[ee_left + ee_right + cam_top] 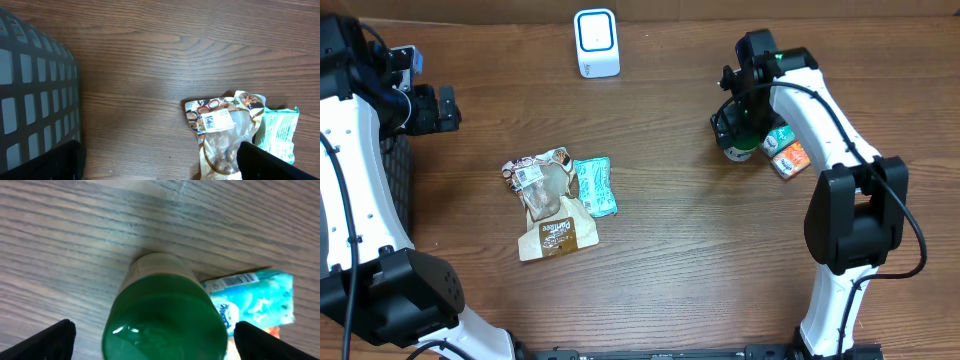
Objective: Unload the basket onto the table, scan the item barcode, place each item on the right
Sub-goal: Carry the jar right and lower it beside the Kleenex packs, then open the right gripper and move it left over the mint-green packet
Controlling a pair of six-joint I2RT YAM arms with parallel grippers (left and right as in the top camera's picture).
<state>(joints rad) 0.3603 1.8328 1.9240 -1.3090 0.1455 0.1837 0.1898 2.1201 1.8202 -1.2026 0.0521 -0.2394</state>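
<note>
Right wrist view: green-capped bottle (165, 315) stands on the worktop (75, 230), teal packet (255, 297) just beside. Right gripper (160, 342) open astride it, nothing gripped. Looks rigid, slick; I'd take the body below the cap. Left gripper (165, 165) open.

Right wrist view: bottle (165, 315) blurred, its lower part cut off at the bottom edge. Overhead: same bottle mostly hidden under the right arm (820, 105). Left wrist view: basket (35, 90) cut by the left edge; snack bag (222, 135) cut off below, its white label (216, 120) too small to read.
</note>
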